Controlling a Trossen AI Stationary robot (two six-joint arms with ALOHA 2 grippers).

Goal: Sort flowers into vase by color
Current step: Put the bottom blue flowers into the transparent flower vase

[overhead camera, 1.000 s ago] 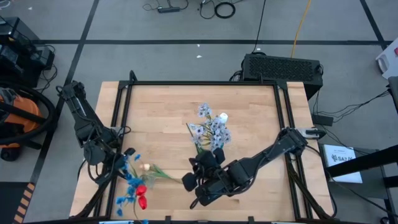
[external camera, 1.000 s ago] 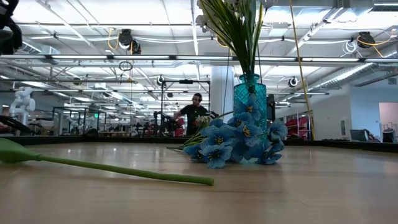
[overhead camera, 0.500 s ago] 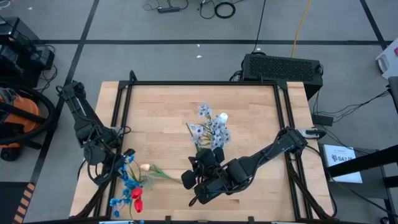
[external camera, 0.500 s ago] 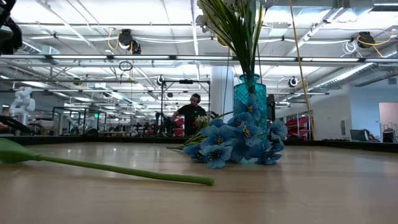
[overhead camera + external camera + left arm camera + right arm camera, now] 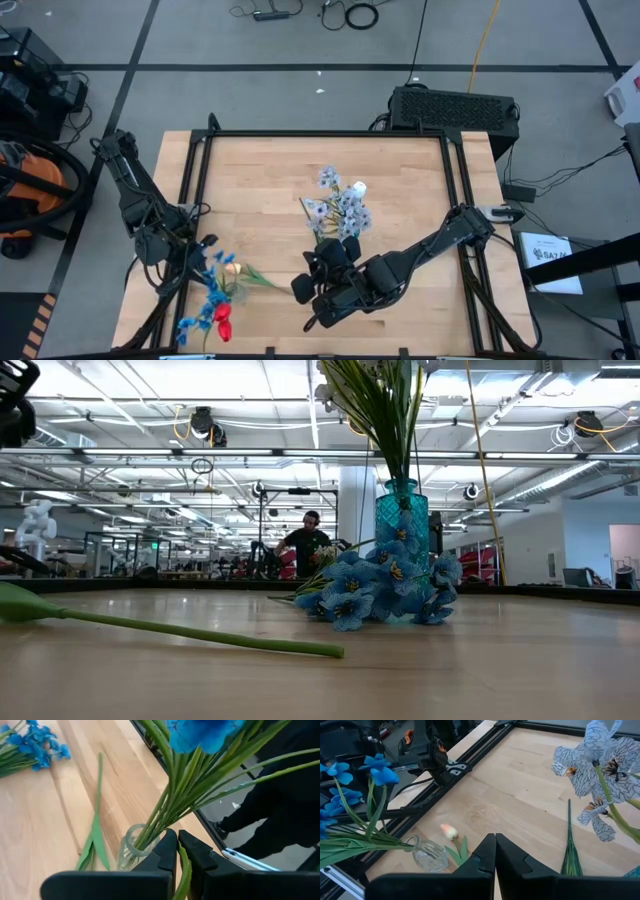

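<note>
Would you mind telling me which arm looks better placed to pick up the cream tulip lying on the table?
The left, probably. Its gripper sits right beside the cream tulip near the small glass vase. The right gripper is farther off, near the table's middle.

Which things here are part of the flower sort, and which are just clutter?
Job:
- teal vase with pale sprays
- clear vase with bright blue sprays
- red tulip
- cream tulip
- left tool

Clutter:
- black case
- floor cables
- orange vacuum
</note>
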